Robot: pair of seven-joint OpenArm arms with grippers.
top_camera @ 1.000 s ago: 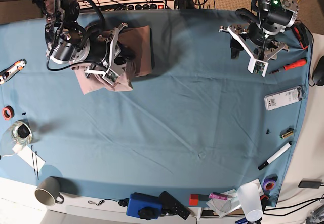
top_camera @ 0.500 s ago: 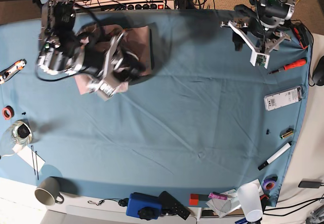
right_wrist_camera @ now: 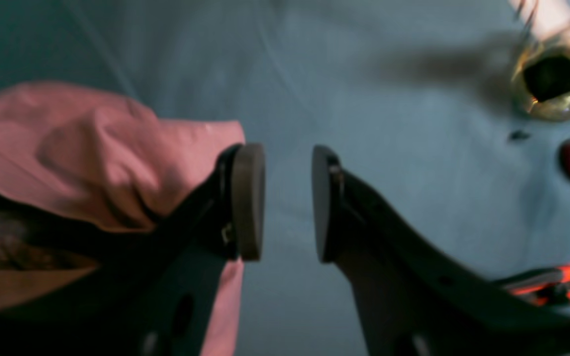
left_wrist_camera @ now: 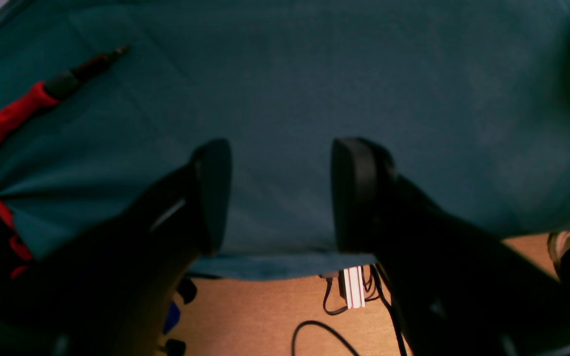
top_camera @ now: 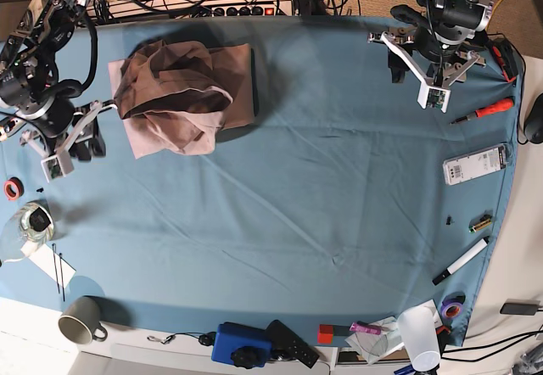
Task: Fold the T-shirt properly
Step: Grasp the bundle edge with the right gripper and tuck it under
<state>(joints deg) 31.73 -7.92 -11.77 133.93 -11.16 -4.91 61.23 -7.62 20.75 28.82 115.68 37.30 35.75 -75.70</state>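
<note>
Taking the T-shirt [top_camera: 182, 95] as landmark and working from the near table edge to the far one: the grey mug [top_camera: 81, 320] stands well toward the camera from the shirt. The right gripper [top_camera: 72, 146] hangs just beside the shirt's edge, on the base view's left; its jaws stand apart with only blue cloth [top_camera: 322, 188] between the pads [right_wrist_camera: 248, 200], so it is released and holds nothing. The shirt lies at the far side of that cloth as a compact, rumpled bundle, one flap heaped loosely over a flatter layer, its near corner jutting out. The left gripper [top_camera: 428, 61] hovers well apart from the shirt at the cloth's far corner on the view's right, near a red-handled tool [left_wrist_camera: 10, 116], jaws half open and empty. Judgement: the fold looks far from complete, and the step in hand seems to be letting go and clearing off. To do it well, the right arm should draw straight away from the shirt with jaws parted, so no fabric snags; a light flattening of the raised flap would tidy the bundle.
</note>
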